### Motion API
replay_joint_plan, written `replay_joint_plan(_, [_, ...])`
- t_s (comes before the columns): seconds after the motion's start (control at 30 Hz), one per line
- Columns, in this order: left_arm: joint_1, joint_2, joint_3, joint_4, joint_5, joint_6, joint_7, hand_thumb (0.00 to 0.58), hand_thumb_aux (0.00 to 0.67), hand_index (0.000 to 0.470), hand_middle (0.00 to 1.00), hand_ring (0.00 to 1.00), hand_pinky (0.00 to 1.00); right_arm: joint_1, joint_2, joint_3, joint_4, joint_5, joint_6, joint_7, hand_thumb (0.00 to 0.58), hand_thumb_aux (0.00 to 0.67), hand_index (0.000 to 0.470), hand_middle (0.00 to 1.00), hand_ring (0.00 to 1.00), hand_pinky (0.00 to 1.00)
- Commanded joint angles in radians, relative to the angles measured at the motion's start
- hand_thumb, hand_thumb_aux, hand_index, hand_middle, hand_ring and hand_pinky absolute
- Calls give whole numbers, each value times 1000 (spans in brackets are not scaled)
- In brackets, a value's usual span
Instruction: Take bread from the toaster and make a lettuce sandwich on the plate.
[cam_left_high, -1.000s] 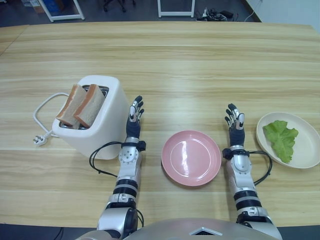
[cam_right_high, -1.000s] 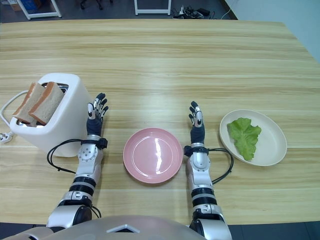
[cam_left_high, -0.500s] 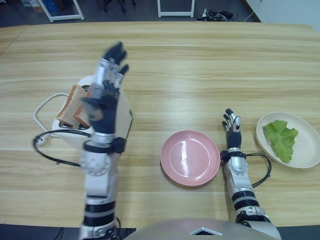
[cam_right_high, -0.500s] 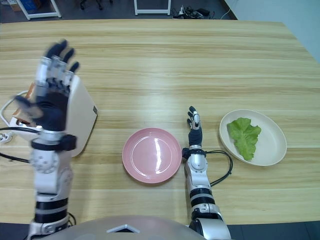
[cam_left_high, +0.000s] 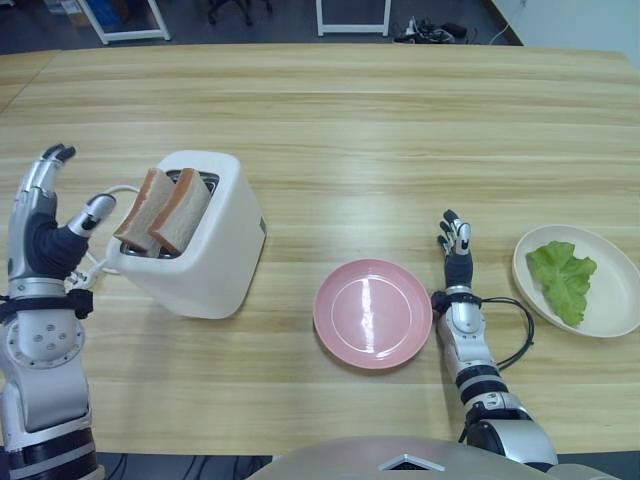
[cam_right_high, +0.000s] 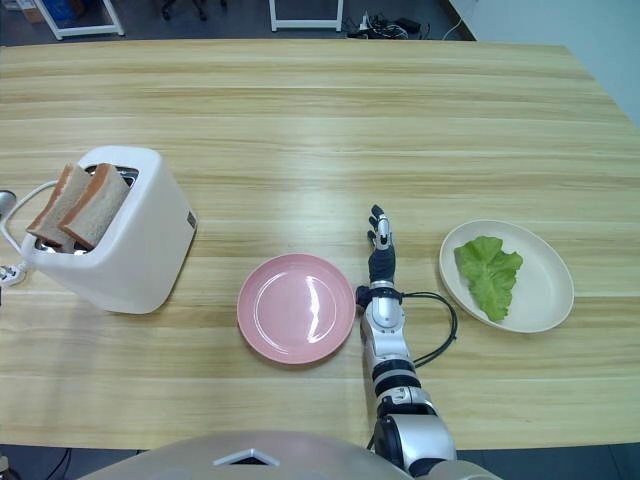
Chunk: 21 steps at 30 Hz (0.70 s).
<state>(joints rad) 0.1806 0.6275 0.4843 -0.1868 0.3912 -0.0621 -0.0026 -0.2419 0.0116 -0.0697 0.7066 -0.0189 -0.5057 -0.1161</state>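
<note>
The toaster (cam_left_high: 215, 255) – a white, smooth-sided box with rounded corners – stands on the left part of the light wood-grain table (cam_left_high: 400, 120). Two bread slices (cam_left_high: 178, 212), pale crumb with brown crust, stand in its top slots, leaning to the left and well proud of the casing. A white cord (cam_right_high: 12, 232) loops out on the toaster's left side. The left hand (cam_left_high: 42, 222) is raised just left of the toaster, palm dark, fingers straight and spread, thumb pointing toward the bread; it grasps nothing. The plate (cam_left_high: 372, 313) – round, glossy pink, shallow – lies near the table centre front, bare. The right hand (cam_left_high: 456, 250) lies low over the table just right of the plate, between it and a cream oval dish (cam_left_high: 612, 295); its fingers are extended and close together, released, holding nothing. A crinkled green lettuce leaf (cam_left_high: 560, 275) rests in the dish.
</note>
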Motion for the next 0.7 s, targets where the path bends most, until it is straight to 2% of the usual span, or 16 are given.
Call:
replay_joint_plan(0.03, [9,19,-54,70,118,39,41,0,0,0,0,0,0,32,-7,-12,33,4,27,-2,0,0,0,0,0,0])
replay_joint_plan(0.43, [20,50,-94,101,272,142,83,0,0,0,0,0,0,48,-10,-27,18,9,34,-7,0,0,0,0,0,0])
replay_joint_plan(0.47, [22,47,-97,93,268,136,85,212,137,96,0,0,0,48,-11,-28,18,9,34,-7,0,0,0,0,0,0])
replay_joint_plan(0.5, [26,45,-101,77,271,126,92,517,449,315,0,0,0,49,-11,-29,17,9,35,-7,0,0,0,0,0,0])
replay_joint_plan(0.53, [30,41,-101,58,265,110,98,571,589,413,0,0,0,50,-12,-30,17,10,37,-7,0,0,0,0,0,0])
replay_joint_plan(0.57, [33,37,-100,37,259,98,104,580,670,470,282,282,282,51,-12,-30,16,11,38,-6,0,0,0,0,0,0])
replay_joint_plan(0.6, [35,34,-98,15,254,80,113,580,670,470,910,910,910,51,-13,-32,16,13,39,-6,0,0,0,0,0,0])
replay_joint_plan(0.63, [36,28,-95,-3,243,66,117,580,670,470,1000,1000,1000,51,-13,-33,17,14,41,-5,0,0,0,0,0,0])
replay_joint_plan(0.7, [34,23,-88,-29,238,39,132,580,670,470,1000,1000,1000,49,-13,-35,23,16,42,-5,0,0,0,0,0,0])
